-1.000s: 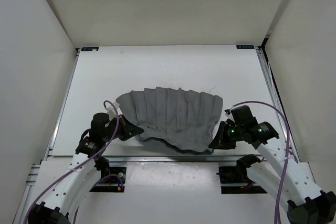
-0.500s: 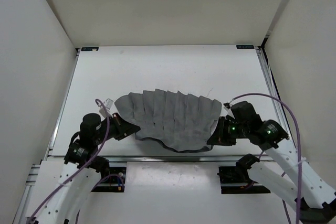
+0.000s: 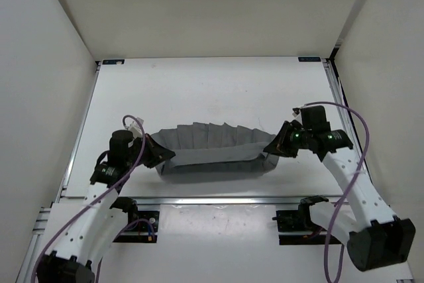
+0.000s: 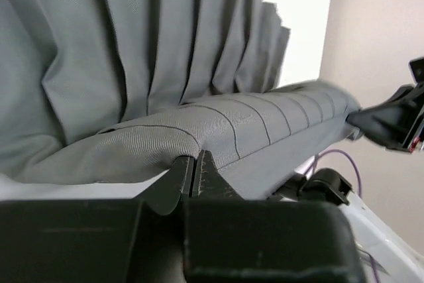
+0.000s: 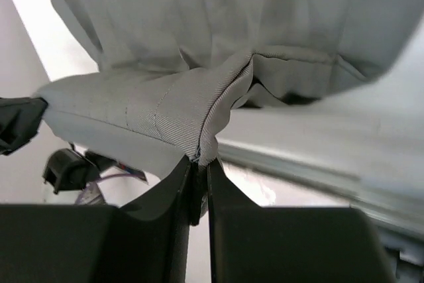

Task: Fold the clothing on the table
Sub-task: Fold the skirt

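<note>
Toward six o'clock on the table (image 3: 199, 87), left gripper (image 3: 168, 157) at nine and right gripper (image 3: 269, 149) at three each pinch the raised edge of the clothing (image 3: 209, 138); black corner marks (image 3: 114, 61) too small to read.

Bright, even overhead light; faint shadow beneath the clothing (image 3: 209, 154); wrist views blur up close (dark fingers (image 4: 177, 183)).

Clothing (image 3: 209, 150) was plain medium grey with long lengthwise pleat lines and a fine twill weave up close. Table (image 3: 199, 91) was white, rails (image 3: 212, 199) silver, corner marks (image 3: 112, 61) black. My left gripper (image 3: 167, 158) and right gripper (image 3: 268, 150) were black, arms (image 3: 93, 220) white, cables (image 3: 351, 111) purple.
</note>
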